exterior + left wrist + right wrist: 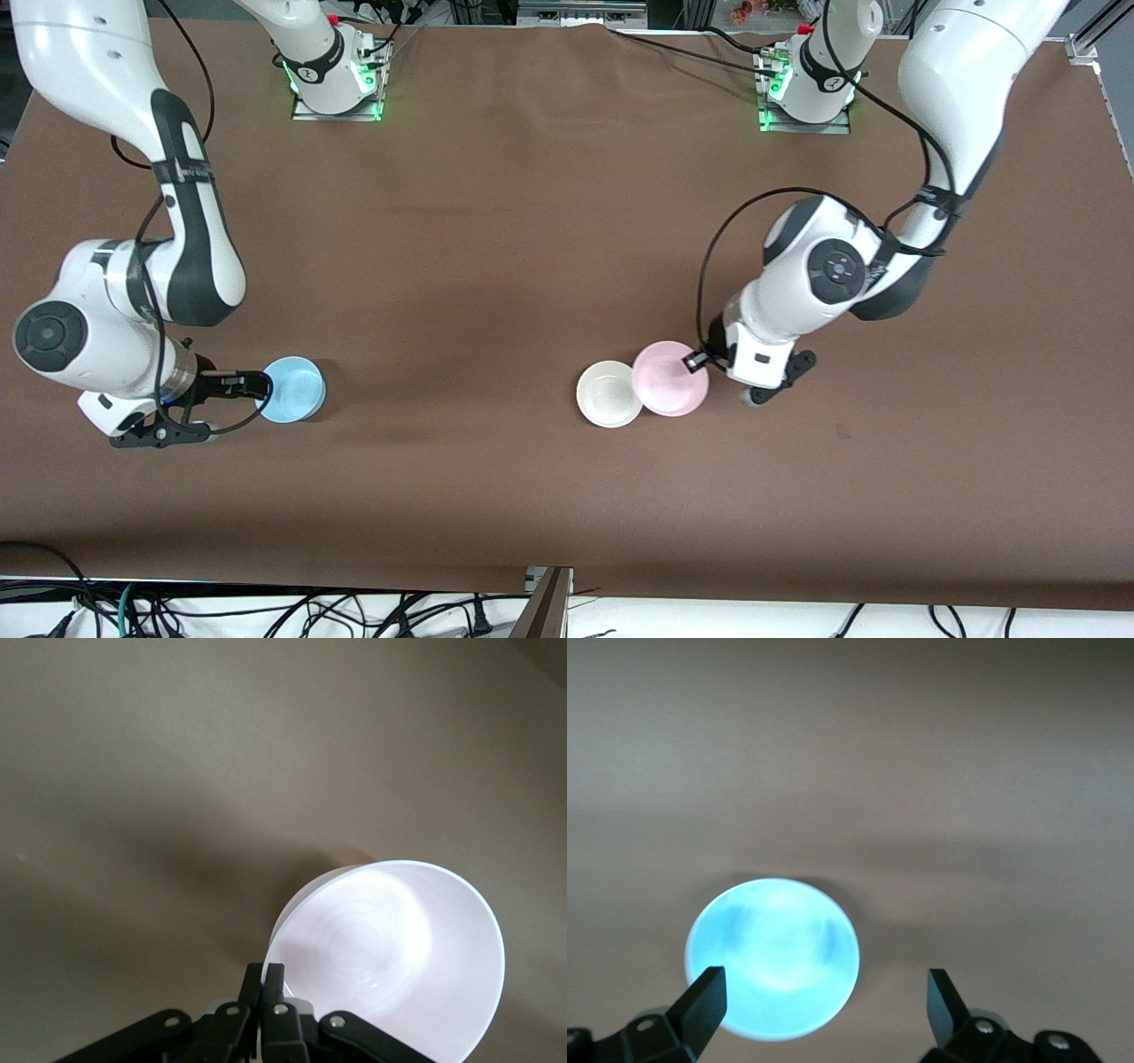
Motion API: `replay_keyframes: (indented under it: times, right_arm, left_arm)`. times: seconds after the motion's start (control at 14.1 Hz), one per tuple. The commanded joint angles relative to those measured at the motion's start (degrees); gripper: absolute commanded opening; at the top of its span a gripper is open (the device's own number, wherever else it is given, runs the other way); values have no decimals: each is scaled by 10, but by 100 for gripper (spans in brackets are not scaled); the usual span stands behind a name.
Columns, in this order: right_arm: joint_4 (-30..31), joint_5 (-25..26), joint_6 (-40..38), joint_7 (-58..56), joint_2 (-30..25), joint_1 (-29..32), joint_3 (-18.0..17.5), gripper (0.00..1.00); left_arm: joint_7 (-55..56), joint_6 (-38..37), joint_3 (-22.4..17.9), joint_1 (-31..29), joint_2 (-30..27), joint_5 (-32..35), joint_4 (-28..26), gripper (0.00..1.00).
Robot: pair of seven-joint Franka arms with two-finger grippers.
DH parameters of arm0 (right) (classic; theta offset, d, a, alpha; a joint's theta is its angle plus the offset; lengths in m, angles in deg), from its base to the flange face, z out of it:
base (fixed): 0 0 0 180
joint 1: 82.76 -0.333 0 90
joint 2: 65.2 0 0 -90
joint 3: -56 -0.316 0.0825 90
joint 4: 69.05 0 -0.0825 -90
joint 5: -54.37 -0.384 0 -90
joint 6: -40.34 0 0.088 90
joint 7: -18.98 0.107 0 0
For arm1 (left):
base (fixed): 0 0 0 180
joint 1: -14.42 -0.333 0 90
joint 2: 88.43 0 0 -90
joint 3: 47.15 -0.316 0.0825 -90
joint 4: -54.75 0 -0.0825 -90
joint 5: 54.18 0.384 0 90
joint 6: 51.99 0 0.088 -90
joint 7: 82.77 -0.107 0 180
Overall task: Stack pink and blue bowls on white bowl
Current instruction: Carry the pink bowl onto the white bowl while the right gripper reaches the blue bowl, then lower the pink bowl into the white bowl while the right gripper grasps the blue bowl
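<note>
White bowl (609, 394) on brown surface (532, 248), just beside left claw's load, rims touching or overlapping; left claw (697, 361) pinching rim of pink bowl (671, 378), bowl tilted in left wrist view (390, 957); right claw (262, 385) spread wide, at edge of blue bowl (293, 389), toward right arm's end; bowl sits by one fingertip (704, 999).

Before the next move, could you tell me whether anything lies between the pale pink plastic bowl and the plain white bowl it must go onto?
Nothing visible does. The left gripper is shut on the rim of the pale pink plastic bowl, which sits right beside the plain white bowl, apparently overlapping its rim.
</note>
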Motion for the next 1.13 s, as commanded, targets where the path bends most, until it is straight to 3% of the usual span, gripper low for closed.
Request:
replay_keyframes:
  times: [0.0,0.35,0.78,1.06]
  right_arm:
    - [-12,-26,31,-30,28,11,-3,99]
    - [-6,-51,50,-43,45,12,-3,96]
    - [45,-53,53,-47,41,11,-3,84]
    - [53,-54,53,-47,40,12,-3,64]
  left_arm:
    - [35,32,-39,56,24,-3,29,0]
    - [94,86,-138,169,35,-6,32,0]
    - [114,110,-141,173,56,-4,42,0]
    - [116,118,-146,181,63,-4,42,0]
